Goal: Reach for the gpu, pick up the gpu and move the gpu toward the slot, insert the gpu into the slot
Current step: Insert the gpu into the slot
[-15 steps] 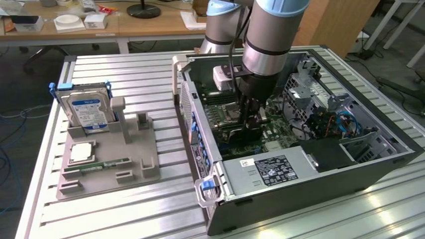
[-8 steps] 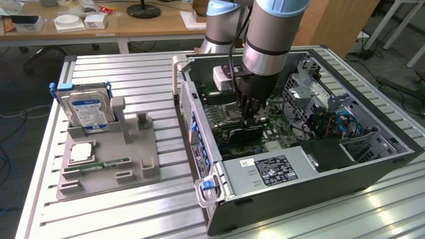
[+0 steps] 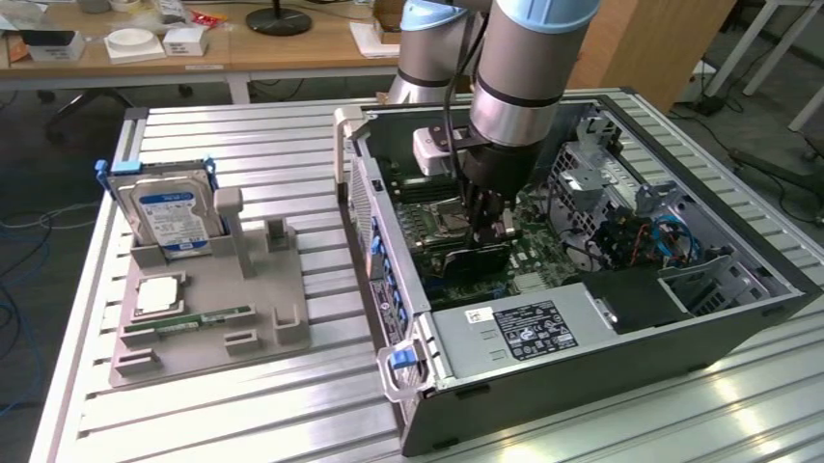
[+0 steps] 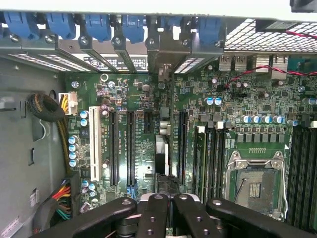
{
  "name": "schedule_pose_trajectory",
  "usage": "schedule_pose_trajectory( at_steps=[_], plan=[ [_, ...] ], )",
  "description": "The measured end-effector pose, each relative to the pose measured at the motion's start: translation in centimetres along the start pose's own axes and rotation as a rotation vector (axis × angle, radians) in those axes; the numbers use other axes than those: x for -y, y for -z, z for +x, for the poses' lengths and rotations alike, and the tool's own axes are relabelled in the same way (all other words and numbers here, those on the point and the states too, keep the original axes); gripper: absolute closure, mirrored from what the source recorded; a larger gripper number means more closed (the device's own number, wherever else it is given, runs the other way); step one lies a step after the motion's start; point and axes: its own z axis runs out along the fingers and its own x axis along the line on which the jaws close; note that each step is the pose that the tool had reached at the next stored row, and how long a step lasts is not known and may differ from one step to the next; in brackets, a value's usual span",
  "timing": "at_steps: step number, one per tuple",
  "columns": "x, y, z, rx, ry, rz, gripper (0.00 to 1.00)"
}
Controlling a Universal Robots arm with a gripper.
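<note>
On the ribbed metal table [image 3: 232, 405], inside the open computer case [image 3: 721, 318], we note the gripper [image 3: 487, 234] clenched on the gpu [image 3: 466, 262], standing edge-down over the motherboard [image 4: 143, 148]; seating remains unconfirmed.

The tool [image 3: 487, 230] stood deep inside the open computer case [image 3: 721, 318], hemmed by the case wall [image 3: 386, 231] at nine o'clock and the drive cage [image 3: 618, 193] at three. The power supply [image 3: 541, 328] blocked six o'clock. The desk [image 3: 232, 405] lay open beyond the grey holder [image 3: 219, 309].
</note>
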Motion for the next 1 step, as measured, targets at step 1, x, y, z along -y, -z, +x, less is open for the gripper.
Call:
schedule_pose_trajectory(
  at_steps=[1],
  plan=[
    [0.0,0.0,0.0,0.0001,0.0,0.0,0.9]
  ],
)
